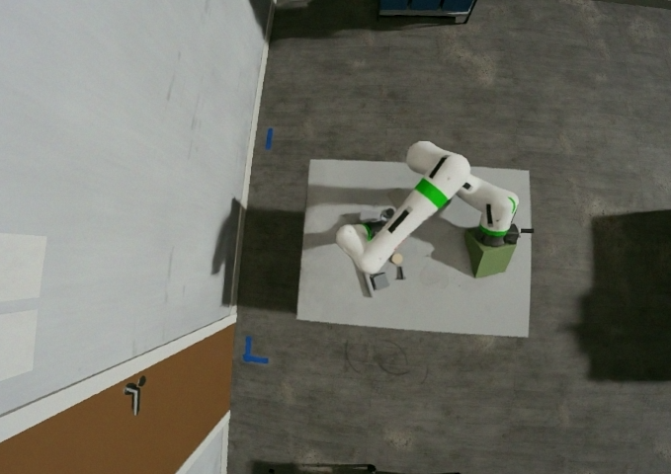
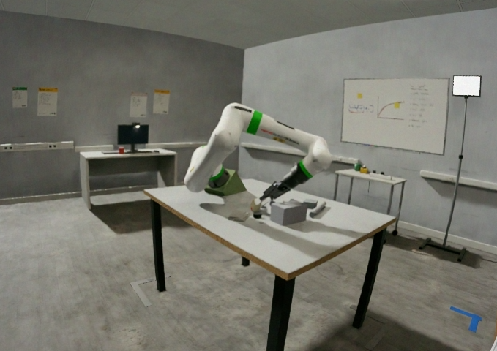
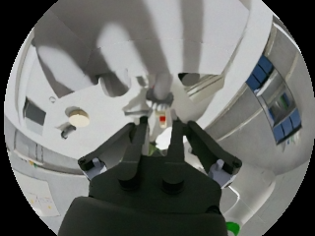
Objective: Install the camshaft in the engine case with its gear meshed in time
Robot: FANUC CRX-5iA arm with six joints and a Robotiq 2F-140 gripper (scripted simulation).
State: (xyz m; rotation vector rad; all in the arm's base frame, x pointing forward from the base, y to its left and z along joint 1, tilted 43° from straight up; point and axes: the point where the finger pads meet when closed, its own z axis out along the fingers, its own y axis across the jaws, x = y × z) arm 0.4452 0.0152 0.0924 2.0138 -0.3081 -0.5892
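Observation:
The grey engine case stands upright on the white table. A tan disc on a short dark stem, which I take for the camshaft with its big gear, rests on the table just beside the case, on the side toward the arm's base. My gripper hangs tilted a little above the table, close to the camshaft and pointing toward the arm's base. Its fingers stand slightly apart with nothing between them. The case's bearing and small gear are too small to make out.
A small grey block and a grey cylinder lie behind the case. The arm's green pedestal stands on the table's far side. The forearm hangs over the parts in the overhead view.

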